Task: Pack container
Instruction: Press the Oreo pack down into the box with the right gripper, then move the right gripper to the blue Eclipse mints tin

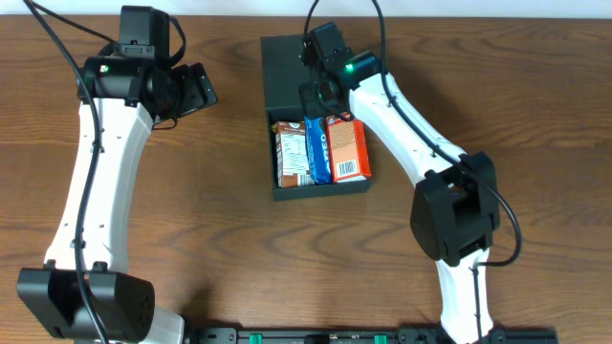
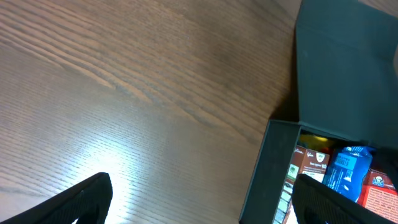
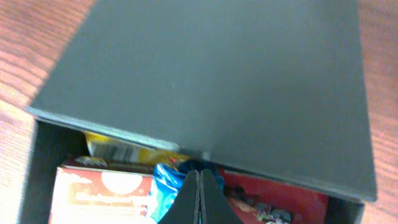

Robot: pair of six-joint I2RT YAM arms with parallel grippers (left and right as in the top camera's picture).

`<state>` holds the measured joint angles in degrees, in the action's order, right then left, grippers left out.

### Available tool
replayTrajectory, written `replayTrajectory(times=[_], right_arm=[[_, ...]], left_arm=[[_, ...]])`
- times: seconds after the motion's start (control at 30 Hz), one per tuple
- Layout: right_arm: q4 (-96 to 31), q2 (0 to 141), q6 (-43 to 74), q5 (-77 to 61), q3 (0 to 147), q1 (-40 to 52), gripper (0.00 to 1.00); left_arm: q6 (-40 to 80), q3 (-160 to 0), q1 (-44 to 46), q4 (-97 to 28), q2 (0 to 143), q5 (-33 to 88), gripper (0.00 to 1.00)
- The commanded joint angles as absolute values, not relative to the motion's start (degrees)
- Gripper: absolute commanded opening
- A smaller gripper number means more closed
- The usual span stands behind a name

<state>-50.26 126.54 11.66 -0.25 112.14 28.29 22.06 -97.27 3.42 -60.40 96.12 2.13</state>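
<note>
The dark container [image 1: 320,188] lies open at the table's middle, its flap lid [image 1: 287,72] raised over the back part. Inside lie a brown packet [image 1: 290,151], a blue packet [image 1: 317,148] and an orange packet [image 1: 347,148] side by side. My right gripper [image 1: 318,107] is shut and empty, its tips [image 3: 199,179] at the lid's front edge [image 3: 217,74] above the blue packet [image 3: 165,186]. My left gripper [image 1: 199,89] is open and empty over bare table left of the container [image 2: 264,174]; its fingers [image 2: 205,205] are well left of the box's left wall.
A yellow packet [image 3: 118,148] shows at the back of the box under the lid. Bare wooden table [image 1: 220,220] lies around the box. The right arm [image 1: 411,134] reaches across from the box's right side.
</note>
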Motion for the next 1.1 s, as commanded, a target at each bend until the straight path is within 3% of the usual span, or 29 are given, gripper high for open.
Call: replayTrajectory(times=[0.0,0.83,1.07], right_arm=[[-50.54,126.23,11.05,-1.74,113.67,28.53,0.02],[-50.39,129.95,10.13,-3.25,113.89,29.1,0.02],[-56.27,124.29,6.55,-0.54,120.62,26.87,0.01]], left_arm=[[21.89,-98.41,3.01,-60.62,95.83,1.06,0.93],[21.85,-98.41,3.01,-60.14,95.83,1.04,0.94],[21.87,-98.43,3.01,-60.16,95.83,1.04,0.93]])
